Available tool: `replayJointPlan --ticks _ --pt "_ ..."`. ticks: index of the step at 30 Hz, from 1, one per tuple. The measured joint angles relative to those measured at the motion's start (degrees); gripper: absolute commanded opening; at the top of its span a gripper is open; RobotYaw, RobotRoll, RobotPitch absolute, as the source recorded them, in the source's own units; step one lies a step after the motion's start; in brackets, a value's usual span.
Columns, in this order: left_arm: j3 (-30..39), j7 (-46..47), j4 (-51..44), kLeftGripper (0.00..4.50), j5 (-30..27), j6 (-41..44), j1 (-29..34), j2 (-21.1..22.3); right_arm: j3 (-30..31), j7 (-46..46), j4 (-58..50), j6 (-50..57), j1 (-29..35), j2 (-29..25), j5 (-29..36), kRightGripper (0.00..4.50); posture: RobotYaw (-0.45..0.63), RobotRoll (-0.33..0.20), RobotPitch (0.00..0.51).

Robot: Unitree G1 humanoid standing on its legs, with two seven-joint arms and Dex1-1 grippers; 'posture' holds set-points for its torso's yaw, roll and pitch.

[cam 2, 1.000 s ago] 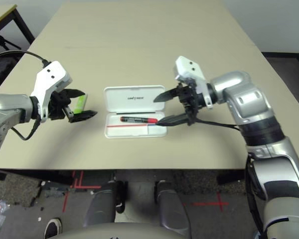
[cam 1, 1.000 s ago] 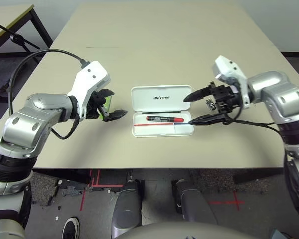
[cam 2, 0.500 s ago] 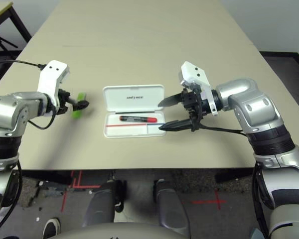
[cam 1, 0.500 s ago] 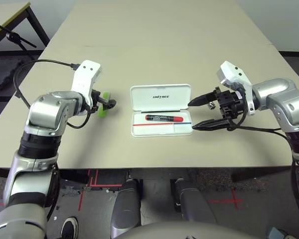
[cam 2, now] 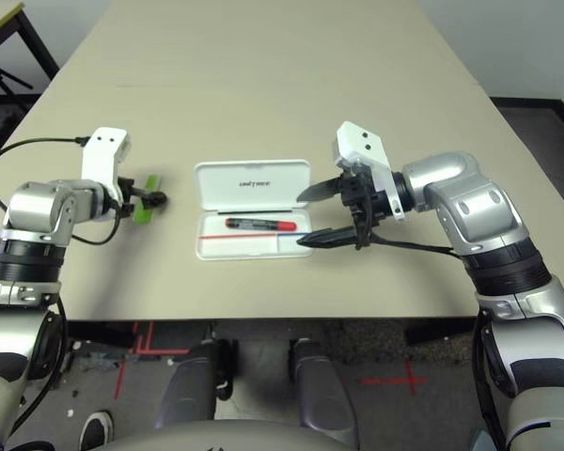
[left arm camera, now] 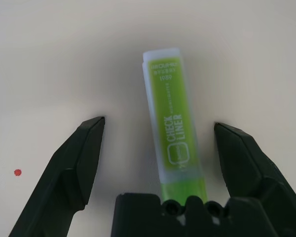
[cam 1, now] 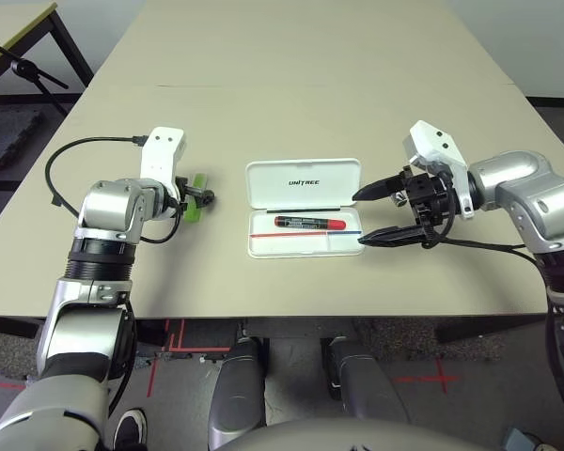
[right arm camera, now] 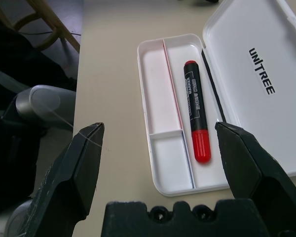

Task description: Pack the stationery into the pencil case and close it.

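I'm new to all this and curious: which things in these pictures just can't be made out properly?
- Highlighter: in the left wrist view its near end is covered by the left gripper base; in the head views the gripper covers part of it.
- Small print on the marker: too small to read in the right wrist view.
- Pencil case lid: cut off by the right wrist picture's edge.
- Right gripper: hides the table behind it.

Even, bright overhead light falls on the matte beige tabletop (cam 1: 291, 85), with no glare and only soft, faint shadows under the silver arms. In the left wrist view the short lime-green highlighter (left arm camera: 171, 138) is sharp enough to read its print, throwing a pale shadow to the lower left. The glossy white plastic pencil case (right arm camera: 246, 94) looks slightly washed out, edges mildly soft
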Motion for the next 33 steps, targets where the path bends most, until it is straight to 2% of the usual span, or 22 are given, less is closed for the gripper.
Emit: replayJointPlan --ticks 7,9,12,16,19,24,28,33 --pt "0.03 -0.32 -0.08 1.08 -0.01 -0.01 0.01 -0.28 0.14 -1.47 0.98 -1.45 -0.33 1.65 -0.78 4.5 -0.01 0.0 0.151" --pt "-0.06 -0.93 -0.4 1.08 -0.02 0.0 0.3 0.3 0.15 -1.67 1.16 -1.64 -0.67 1.68 -0.8 4.5 0.0 0.0 0.151" --pt "-1.02 -4.4 -3.07 1.08 -0.1 -1.18 2.92 3.6 0.22 -1.78 1.37 -2.12 -0.89 1.84 -0.83 4.5 0.0 0.0 0.15" --pt "-1.56 -12.42 -7.26 1.08 -0.67 -7.29 9.11 10.03 0.35 -2.0 2.07 -2.41 -1.08 2.25 -0.88 4.5 0.0 0.0 0.152" --pt "-1.33 -22.07 -11.9 1.08 -2.82 -15.09 15.52 15.7 0.46 -2.07 2.22 -2.68 -1.16 2.77 -0.88 4.5 0.01 0.0 0.155" --pt "-0.14 -35.55 -18.61 1.08 -5.56 -22.65 23.42 24.96 0.58 -1.9 2.65 -2.99 -1.21 2.95 -0.91 4.5 0.02 0.0 0.161" --pt "1.59 -43.0 -26.74 1.08 -10.27 -24.63 26.08 27.6 0.69 -1.59 2.9 -3.05 -1.21 2.93 -1.42 4.5 0.03 0.0 0.162" --pt "1.31 -43.49 -33.64 1.08 -11.76 -23.36 24.77 27.77 1.02 -0.83 2.98 -3.04 -1.19 2.66 -1.95 4.5 0.03 0.0 0.162"
